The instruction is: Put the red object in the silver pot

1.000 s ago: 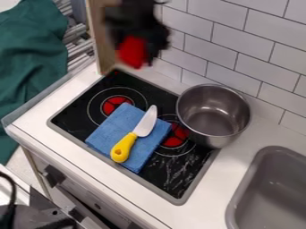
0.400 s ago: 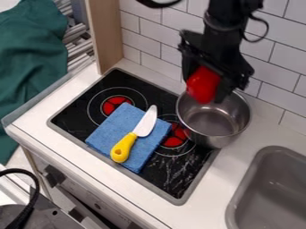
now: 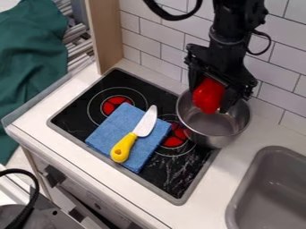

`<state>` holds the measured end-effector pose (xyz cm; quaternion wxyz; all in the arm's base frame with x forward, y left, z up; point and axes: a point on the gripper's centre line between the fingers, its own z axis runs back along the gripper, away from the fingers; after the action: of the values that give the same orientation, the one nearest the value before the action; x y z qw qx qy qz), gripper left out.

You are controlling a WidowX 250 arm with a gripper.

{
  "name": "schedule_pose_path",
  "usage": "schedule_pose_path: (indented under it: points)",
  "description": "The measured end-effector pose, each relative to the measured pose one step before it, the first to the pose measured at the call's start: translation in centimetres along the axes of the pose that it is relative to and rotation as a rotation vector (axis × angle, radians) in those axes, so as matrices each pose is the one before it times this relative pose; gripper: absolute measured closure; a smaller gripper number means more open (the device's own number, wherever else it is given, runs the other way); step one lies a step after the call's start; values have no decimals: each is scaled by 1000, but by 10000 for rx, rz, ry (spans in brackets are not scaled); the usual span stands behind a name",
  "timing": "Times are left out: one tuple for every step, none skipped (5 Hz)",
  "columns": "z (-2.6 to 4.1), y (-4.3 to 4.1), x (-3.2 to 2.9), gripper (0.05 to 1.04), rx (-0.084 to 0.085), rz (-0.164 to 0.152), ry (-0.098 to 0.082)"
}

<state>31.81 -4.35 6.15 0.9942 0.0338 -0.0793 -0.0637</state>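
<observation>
So the gripper is at the upper right, hanging fingers-down with the red object pinched between its 2 fingers. My read on why it's held like that: the arm is right over the silver pot, fingers pointing down, so letting go ought to drop the thing straight in. The red object sits over the back left part of the pot's opening. Can't tell from this angle if its lower end is above the rim or dips below it, and I can't tell if it touches the metal either.

I'd say what's left is maybe a small nudge toward the middle of the pot, a bit of lowering, then opening up. Main risk, if you ask me — letting go too near the rim, so it clips the edge and rolls onto the counter.

The pot stands upright, right of center, by the right side of the cooktop, with its mouth wide open. You can see shiny metal inside, and I wouldn't call the red object "in" just now — the gripper has all of it. The other container is the gray sink at the lower right, cut off by the frame. The yellow-handled knife lies across the folded blue cloth, left of center, well out of the drop path.
</observation>
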Motion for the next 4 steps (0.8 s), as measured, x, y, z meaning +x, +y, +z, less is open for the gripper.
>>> schedule_pose_path:
  points:
    - [-1290,-87,668,208,-112,-167,124]
    - [-605,207,57,65,-20,129,24]
    - [-83,930,-621,73,52,503,16]
    - [2632,2409,-1417,75,316,1405,-352]
